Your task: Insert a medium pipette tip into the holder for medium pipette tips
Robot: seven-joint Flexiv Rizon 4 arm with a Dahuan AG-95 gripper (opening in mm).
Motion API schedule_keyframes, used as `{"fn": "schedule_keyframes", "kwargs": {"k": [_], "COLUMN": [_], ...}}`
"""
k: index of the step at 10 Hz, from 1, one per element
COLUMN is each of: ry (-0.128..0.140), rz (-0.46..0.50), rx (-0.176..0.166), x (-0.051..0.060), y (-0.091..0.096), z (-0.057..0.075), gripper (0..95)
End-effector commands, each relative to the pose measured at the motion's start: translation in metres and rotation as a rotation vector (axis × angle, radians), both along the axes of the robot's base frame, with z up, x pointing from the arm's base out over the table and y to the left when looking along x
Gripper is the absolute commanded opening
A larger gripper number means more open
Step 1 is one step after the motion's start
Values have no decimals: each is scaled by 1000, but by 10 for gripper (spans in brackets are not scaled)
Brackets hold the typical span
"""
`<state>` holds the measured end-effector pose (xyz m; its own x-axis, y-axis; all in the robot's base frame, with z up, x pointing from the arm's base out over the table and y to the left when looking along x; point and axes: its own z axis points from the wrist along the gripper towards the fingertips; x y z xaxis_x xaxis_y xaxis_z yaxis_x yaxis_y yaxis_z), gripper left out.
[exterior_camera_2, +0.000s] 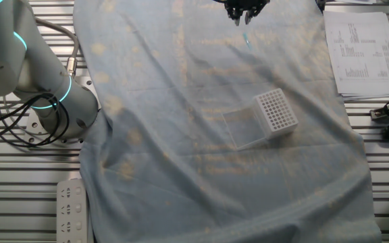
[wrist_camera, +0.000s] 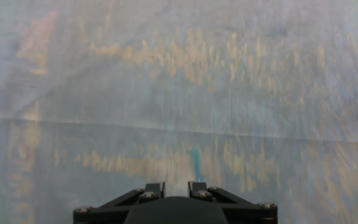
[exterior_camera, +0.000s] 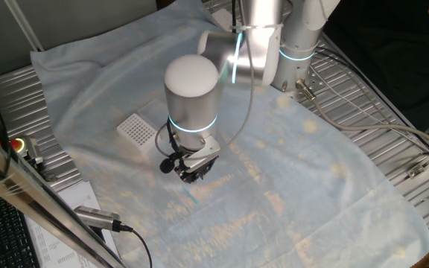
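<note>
A: Where is the tip [wrist_camera: 196, 163] relative to the gripper [wrist_camera: 176, 186]?

B: In the hand view it lies on the cloth [wrist_camera: 179, 81] just ahead of the fingers [wrist_camera: 154, 188], slightly toward the right finger's side. It shows as a short teal streak, apart from both fingers, nothing gripping it. In the other fixed view the tip [exterior_camera_2: 248, 42] sits just below the gripper [exterior_camera_2: 243, 13], which hangs at the top edge of the frame.

A: Gripper state?

B: Fingers stand a narrow gap apart, with only cloth seen between them. Nothing is held.

A: And the holder [exterior_camera_2: 276, 110]?

B: White block with a grid of dark holes, resting on the cloth well apart from the gripper. In one fixed view the holder [exterior_camera: 136, 129] lies beside the arm's last joint; the gripper [exterior_camera: 194, 176] is near it but clear of it. A clear, faint box outline adjoins the holder in the other fixed view; its nature cannot be told.

A: What is hard to read?

B: The hand view is soft, so the tip's taper and which end points where cannot be told. In one fixed view the tip is only a faint teal fleck under the gripper, not firmly resolved. In the other fixed view the gripper is cut off by the frame edge and only its lower part shows. The holder is out of the hand view.
</note>
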<state>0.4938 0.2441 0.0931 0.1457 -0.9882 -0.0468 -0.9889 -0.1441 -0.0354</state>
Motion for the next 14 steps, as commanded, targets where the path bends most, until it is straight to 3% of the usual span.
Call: {"fn": "schedule_keyframes", "kwargs": {"k": [1,6,8,11,13,14], "ry": [-12,-16,-20,-21,-20,-20], "rz": [-10,-26,-45,-41,-41,-45], "rx": [9,-5,-39,-59,-137,-154], "x": [9,19,21,21,21,21], "y": [2,14,20,25,26,26], "z": [-9,-20,-23,-31,-33,-33], "gripper": [190,190,190,190,190,190]}}
